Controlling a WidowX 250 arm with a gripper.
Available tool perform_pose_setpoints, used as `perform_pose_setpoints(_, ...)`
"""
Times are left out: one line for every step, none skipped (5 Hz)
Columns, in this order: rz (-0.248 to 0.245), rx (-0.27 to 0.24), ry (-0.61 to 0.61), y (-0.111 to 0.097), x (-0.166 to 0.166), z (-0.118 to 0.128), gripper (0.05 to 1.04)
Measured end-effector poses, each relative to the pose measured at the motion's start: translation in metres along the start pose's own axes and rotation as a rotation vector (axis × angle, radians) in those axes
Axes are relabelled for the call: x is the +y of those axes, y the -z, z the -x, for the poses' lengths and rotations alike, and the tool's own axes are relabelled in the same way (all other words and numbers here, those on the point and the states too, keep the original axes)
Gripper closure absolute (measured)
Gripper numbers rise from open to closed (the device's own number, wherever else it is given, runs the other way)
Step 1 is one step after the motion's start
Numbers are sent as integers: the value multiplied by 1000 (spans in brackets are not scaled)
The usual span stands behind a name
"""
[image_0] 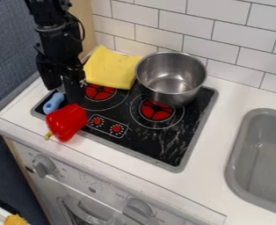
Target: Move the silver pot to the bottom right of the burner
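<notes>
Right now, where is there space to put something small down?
The black stovetop has a bare patch in its near right corner, below the round silver pot. The white counter is bare between stovetop and grey sink. It's crowded at the picture's left: shiny red pepper, blue handle, yellow cloth, black pincer.

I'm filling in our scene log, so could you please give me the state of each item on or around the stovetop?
Silver pot: upright, lidless, nothing visible inside.
Yellow cloth: spread out, slightly rumpled.
Red pepper: whole, lying on its side.
Blue handle: partly hidden.
</notes>
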State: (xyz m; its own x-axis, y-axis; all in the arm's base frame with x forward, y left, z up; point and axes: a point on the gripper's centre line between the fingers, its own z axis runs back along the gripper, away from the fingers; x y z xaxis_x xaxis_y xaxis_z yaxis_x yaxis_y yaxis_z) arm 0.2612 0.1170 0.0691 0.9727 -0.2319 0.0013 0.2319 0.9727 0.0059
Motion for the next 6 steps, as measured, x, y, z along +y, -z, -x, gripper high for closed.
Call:
perform_pose_setpoints(15,16,-3,6,-2,1,83)
perform_pose_setpoints(8,-18,59,-1,-30,-19,83)
perform_pose_setpoints(-23,-67,156,-17,-79,-44,83)
perform_pose_setpoints(-42,-117,173,-34,-121,-73,83)
perform_pose_setpoints(-42,-127,146,-35,-160,-108,83)
perform_pose_setpoints(-67,-116,119,-29,-182,-135,83)
